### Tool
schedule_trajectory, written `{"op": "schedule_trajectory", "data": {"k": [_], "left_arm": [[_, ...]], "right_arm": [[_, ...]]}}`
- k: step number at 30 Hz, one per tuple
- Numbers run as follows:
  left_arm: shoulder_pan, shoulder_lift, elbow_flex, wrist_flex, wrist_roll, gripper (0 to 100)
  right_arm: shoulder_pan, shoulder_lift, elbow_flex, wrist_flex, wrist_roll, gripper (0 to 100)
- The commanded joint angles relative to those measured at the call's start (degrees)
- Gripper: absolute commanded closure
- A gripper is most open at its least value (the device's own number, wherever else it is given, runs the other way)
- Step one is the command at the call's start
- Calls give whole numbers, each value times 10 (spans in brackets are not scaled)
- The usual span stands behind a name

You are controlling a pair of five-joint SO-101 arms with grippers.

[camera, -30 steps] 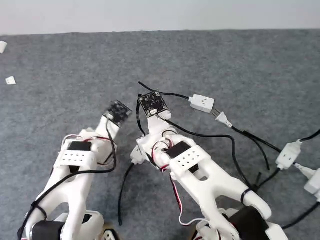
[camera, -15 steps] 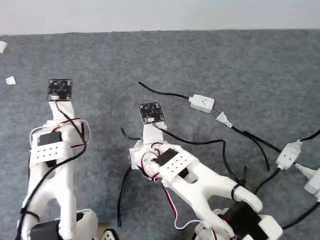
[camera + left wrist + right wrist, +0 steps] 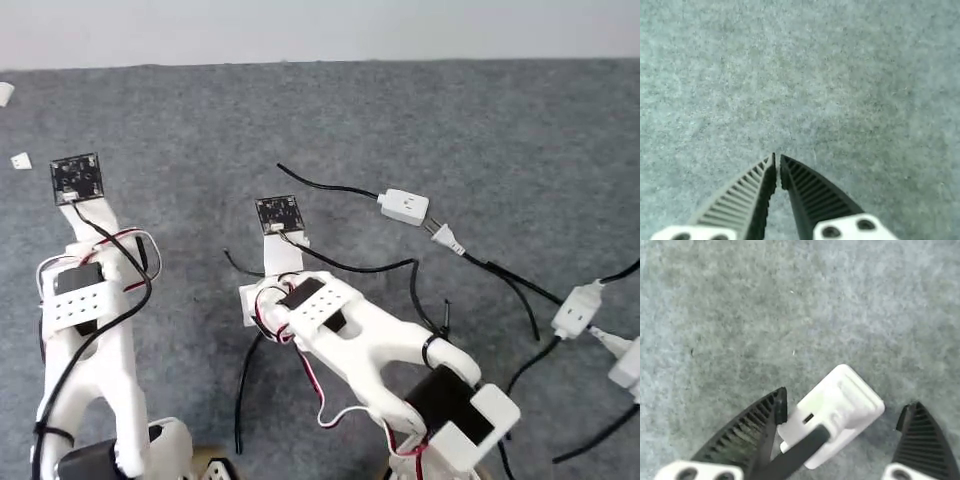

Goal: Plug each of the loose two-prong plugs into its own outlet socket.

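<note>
Grey carpet [image 3: 480, 120] everywhere. We see the right gripper [image 3: 847, 400] gaping wide around a white socket block [image 3: 840, 390], not clamped; left gripper [image 3: 777, 157] nearly closed, empty. A loose plug [image 3: 447, 238] lies just beside a second socket [image 3: 405, 205]. Probably light, hard plastic: we'd pinch its body, not the cord.

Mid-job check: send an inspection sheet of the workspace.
Surface: grey carpet.
Job's things: outlet socket with a two-prong plug beside it, not inserted; more white sockets at the right edge.
Clutter: small white scraps, far left.
Grippers: left gripper shut over bare carpet; right gripper open, a white block between its fingers.
Cables: black cable leaves the block; others trail loose.
Surroundings: pale wall behind.
</note>
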Motion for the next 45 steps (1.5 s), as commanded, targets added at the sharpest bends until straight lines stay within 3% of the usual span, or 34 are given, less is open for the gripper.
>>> {"op": "schedule_trajectory", "data": {"k": [1, 8, 13, 21, 29, 35, 40, 45], "left_arm": [[-2, -11, -29, -15, 6, 987], [-2, -11, -29, -15, 5, 987], [-1, -11, -27, -16, 5, 987], [7, -11, -15, -34, 5, 987], [8, -11, -14, -35, 5, 987], [33, -11, -2, -35, -16, 987], [41, -11, 0, -36, -26, 987], [42, -11, 0, -36, -26, 987]], "right_arm": [[-6, 6, -37, 4, -2, 677], [-1, 39, -69, 12, 40, 996], [18, -7, -67, 79, 46, 991], [144, -164, -65, 237, 61, 991], [364, -242, -66, 298, 133, 991], [623, -270, -65, 293, 231, 991], [820, -202, -69, 282, 335, 990], [925, -115, -69, 201, 377, 986]]}}
